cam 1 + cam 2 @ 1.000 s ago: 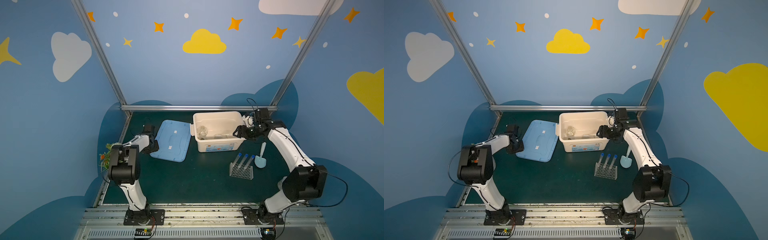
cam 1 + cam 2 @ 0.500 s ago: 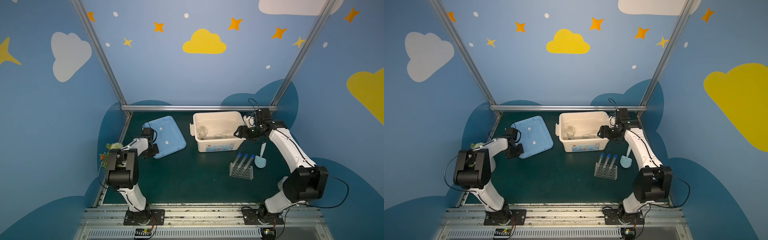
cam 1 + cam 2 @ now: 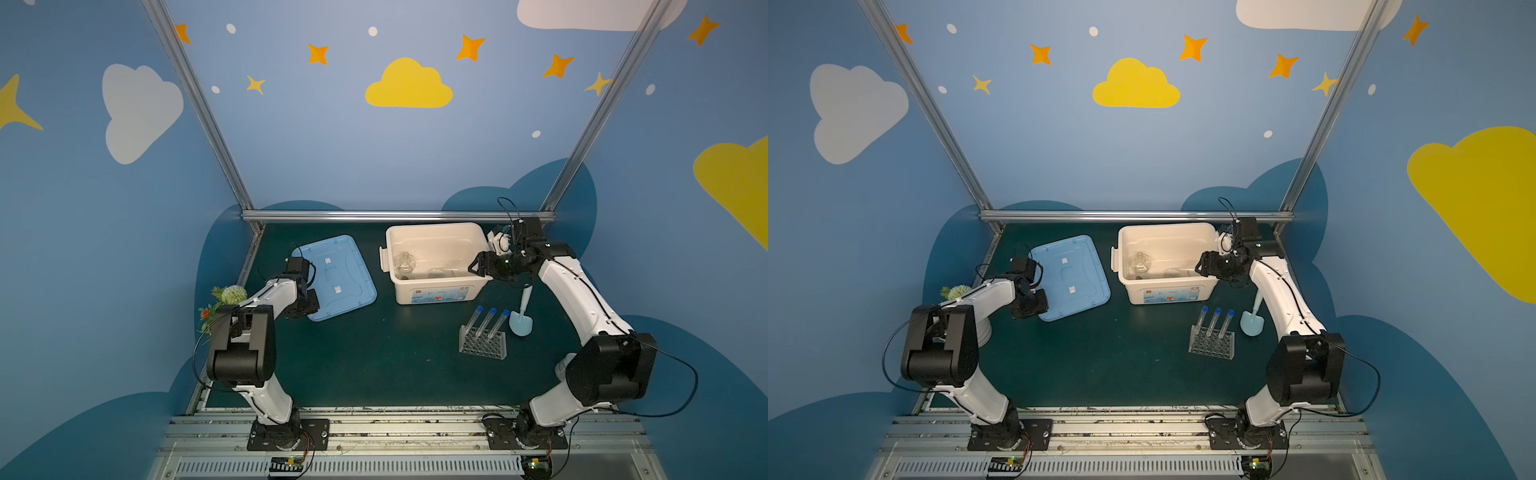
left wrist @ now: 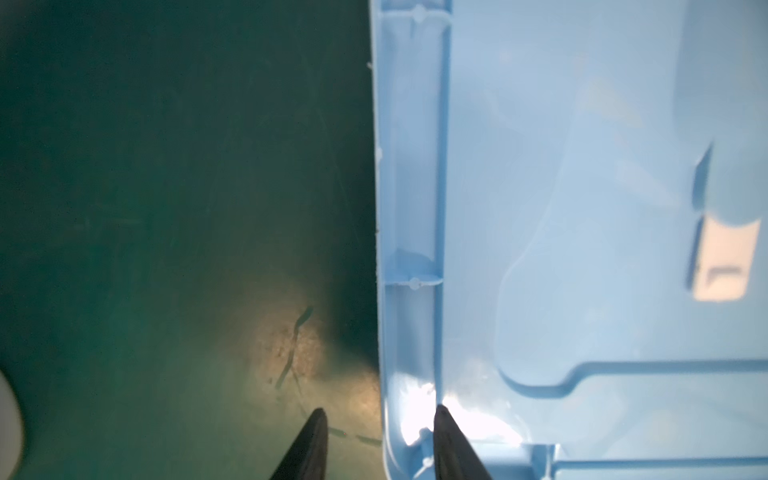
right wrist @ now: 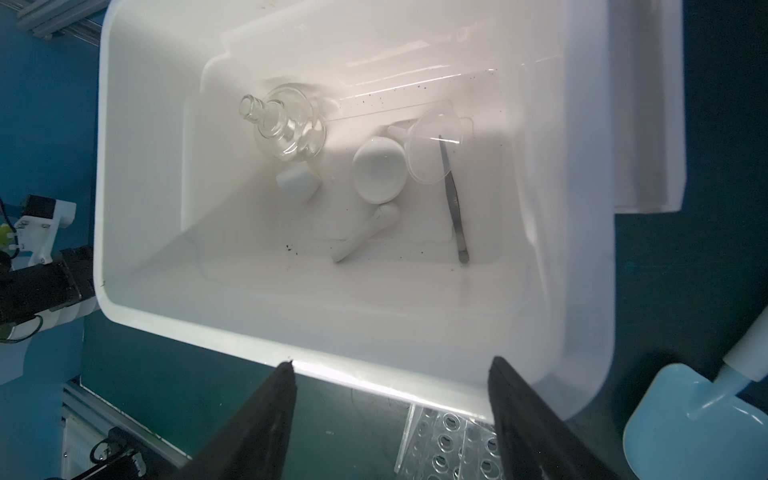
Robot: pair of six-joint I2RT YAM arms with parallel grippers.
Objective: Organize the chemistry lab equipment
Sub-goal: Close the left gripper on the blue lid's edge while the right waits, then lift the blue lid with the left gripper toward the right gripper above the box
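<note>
Left wrist view: left hand (image 4: 379, 409) released, lid (image 4: 582, 166) rim between its fingers (image 4: 451, 449) (set aside to bare the bin (image 5: 145, 208)); right hand (image 5: 391, 362) spread, empty

Three tubes (image 3: 492, 322) (blue-capped); one each of rack (image 3: 482, 347), flask (image 5: 286, 124), funnel (image 5: 432, 145), bowl (image 5: 380, 170), cup (image 5: 297, 180), pestle (image 5: 365, 232), tweezers (image 5: 453, 195), bin (image 3: 436, 291), lid (image 3: 336, 276), scoop (image 3: 520, 322), plant (image 3: 230, 295)
</note>
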